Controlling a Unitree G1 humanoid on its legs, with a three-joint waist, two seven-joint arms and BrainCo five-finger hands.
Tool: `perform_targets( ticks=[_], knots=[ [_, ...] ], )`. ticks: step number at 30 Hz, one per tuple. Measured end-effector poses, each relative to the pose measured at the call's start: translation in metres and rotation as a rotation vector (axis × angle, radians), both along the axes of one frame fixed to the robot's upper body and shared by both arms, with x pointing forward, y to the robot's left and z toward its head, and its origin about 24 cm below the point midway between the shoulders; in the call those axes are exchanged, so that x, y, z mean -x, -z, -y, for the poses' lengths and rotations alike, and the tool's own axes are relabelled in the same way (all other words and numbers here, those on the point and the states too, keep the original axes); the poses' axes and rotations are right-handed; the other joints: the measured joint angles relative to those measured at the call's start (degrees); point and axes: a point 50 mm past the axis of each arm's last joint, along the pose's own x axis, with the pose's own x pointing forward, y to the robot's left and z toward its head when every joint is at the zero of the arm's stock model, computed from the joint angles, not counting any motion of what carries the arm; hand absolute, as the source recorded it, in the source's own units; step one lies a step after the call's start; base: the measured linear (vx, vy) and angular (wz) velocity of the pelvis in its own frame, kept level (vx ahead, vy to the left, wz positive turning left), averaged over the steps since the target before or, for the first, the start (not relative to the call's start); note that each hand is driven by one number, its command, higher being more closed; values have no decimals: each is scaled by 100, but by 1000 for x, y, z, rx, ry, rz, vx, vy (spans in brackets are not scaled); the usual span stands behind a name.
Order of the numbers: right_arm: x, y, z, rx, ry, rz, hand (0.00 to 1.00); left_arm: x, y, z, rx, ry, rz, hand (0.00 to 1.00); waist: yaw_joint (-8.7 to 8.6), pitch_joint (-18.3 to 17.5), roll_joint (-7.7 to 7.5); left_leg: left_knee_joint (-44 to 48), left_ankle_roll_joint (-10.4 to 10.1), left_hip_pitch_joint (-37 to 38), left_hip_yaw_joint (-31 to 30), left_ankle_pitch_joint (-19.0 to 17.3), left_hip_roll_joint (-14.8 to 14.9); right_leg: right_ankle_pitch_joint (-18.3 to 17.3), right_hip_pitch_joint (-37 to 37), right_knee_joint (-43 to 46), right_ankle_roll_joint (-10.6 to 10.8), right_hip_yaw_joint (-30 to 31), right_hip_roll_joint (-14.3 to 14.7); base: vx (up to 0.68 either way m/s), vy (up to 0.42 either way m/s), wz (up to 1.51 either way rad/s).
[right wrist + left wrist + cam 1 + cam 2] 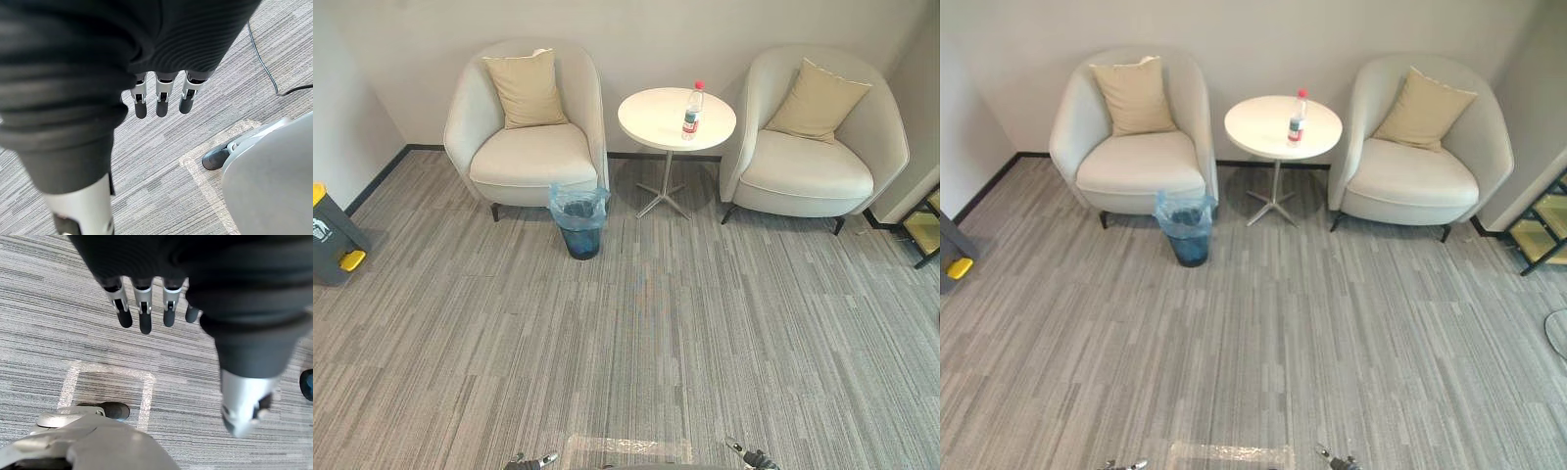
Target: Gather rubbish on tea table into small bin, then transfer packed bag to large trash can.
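Bottle [692, 110] on the worktop [646, 125], upper middle of the frame: is that all the rubbish?

All I can make out. It stands upright toward the right side of the round top.

Which step are we on, then?

The very first, I'd judge. Nothing is gathered yet. The bottle is not in the bin [579, 233], which stands on the floor [656, 323] just left of the worktop's foot, beside the left chair [530, 157], with its blue bag [578, 204] open.

And the robot hands?

Left robot hand [142, 308] and right robot hand [162, 98] both hang over the floor at the bottom of the frame, fingers straight and slack, grasping nothing.

So what does the next move call for?

Walking up first, because the worktop is well apart from both. Then a reach over the top, probably with the right one since the bottle sits on that side, and a grip round its body without tipping it.

And the large can [331, 240]?

Left edge of the frame, well apart from the bin. That comes last, once the bag is packed.
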Motion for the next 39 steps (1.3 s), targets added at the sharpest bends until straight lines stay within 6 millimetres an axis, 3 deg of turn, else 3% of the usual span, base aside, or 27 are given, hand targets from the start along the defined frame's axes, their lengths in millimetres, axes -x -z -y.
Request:
perform_targets(
  ticks=[31, 33, 36, 37, 39],
  knots=[
    [-8, -1, -2, 5, -49, 14, 0, -13, -1, -1, -26, 122, -6, 0, 8, 129, -27, 16, -9, -257, 107, -6, 22, 108, -194, -156, -7, 41, 19, -7, -19, -1],
    [-12, -2, -3, 5, -49, 26, 0, -18, -2, 0, -31, 122, 4, 0, -4, 175, -11, 184, -79, -420, 115, -64, 39, -3, -345, 77, -41, 15, 21, 12, -36, 3],
    [-18, -4, -3, -1, -26, 52, 0, -26, -4, 0, -33, 108, 38, 0, -7, 379, -24, 1038, -248, -720, 219, -468, 139, -308, -525, 566, -119, 13, 45, -9, -35, -1],
    [-19, -4, -7, -11, -10, 61, 0, -29, -6, -4, -38, 83, 59, 0, 9, 456, -97, 1760, -429, -975, 392, -611, 184, -543, -533, 728, -200, 87, 16, -32, -68, -14],
    [-21, -4, -8, -9, -4, 66, 0, -34, -9, -6, -37, 40, 96, 0, 43, 524, -144, 3044, -453, -1521, 590, -618, 295, -707, -533, 939, -281, 188, -14, 9, -72, -27]
  ],
)
